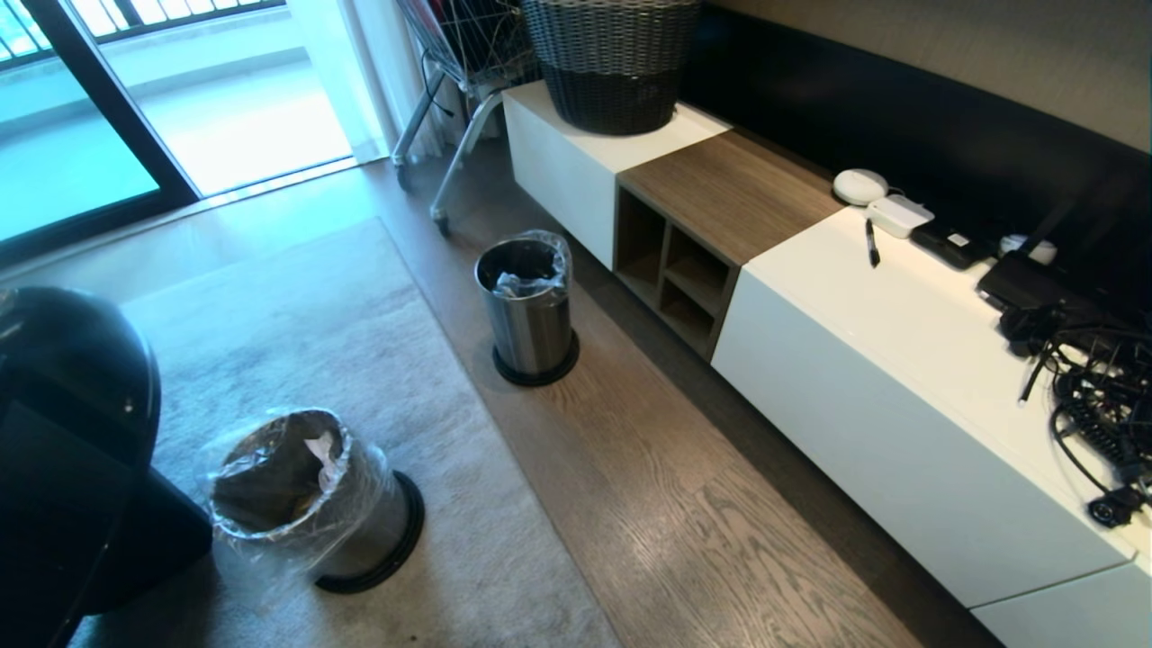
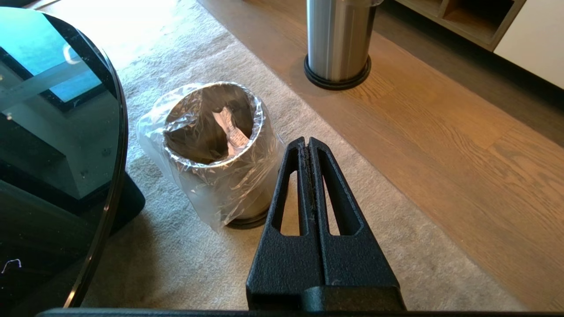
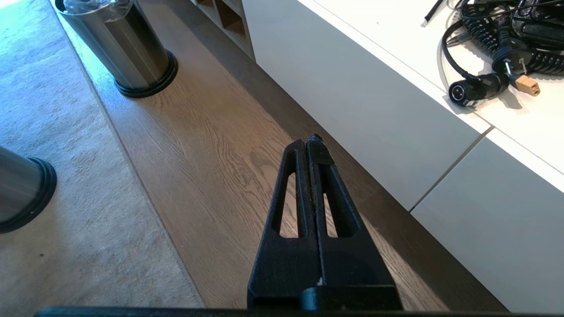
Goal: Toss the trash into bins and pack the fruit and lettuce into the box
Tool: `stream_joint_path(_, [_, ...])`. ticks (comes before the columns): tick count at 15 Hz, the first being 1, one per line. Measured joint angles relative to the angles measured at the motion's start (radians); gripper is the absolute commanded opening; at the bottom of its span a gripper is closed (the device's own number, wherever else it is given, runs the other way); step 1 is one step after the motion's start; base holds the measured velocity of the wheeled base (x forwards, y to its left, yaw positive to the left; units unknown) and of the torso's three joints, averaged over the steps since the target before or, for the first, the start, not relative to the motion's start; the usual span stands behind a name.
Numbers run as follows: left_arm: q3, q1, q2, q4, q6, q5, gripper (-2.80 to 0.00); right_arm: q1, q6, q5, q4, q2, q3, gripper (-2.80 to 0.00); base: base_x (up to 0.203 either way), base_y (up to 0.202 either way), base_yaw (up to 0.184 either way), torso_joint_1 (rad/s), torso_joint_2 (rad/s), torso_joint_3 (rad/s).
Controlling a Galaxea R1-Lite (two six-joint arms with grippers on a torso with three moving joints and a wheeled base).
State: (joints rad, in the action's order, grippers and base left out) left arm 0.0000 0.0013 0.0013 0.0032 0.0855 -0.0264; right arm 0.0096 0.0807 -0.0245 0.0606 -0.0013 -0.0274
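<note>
Two brushed-steel bins with clear liner bags stand on the floor. The near bin sits on the grey rug, and pale crumpled trash shows inside it. The far bin stands on the wood floor near the cabinet, with crumpled plastic at its mouth. In the left wrist view my left gripper is shut and empty, above the rug beside the near bin. My right gripper is shut and empty over bare wood floor, with the far bin ahead. The fruit, the lettuce and the box are out of view.
A long low white and wood cabinet runs along the right wall, carrying a woven basket, small devices and a tangle of black cables. A dark glass table stands at the left. A wire cart stands near the balcony door.
</note>
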Motion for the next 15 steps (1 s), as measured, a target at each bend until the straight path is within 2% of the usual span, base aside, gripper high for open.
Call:
stream_joint_path(10, [0.0,0.0,0.0,0.0,0.0,0.001,-2.8,0.0,-0.001,0.0,-0.001,0.0,0.0,-2.8,0.0,0.0,0.0,0.0,0.0,0.0])
stream_joint_path(15, [0.0,0.0,0.0,0.0,0.0,0.0,-2.8,0.0,-0.002,0.0,-0.001,0.0,0.0,-2.8,0.001,-0.006,0.147,0.004,0.01,0.001])
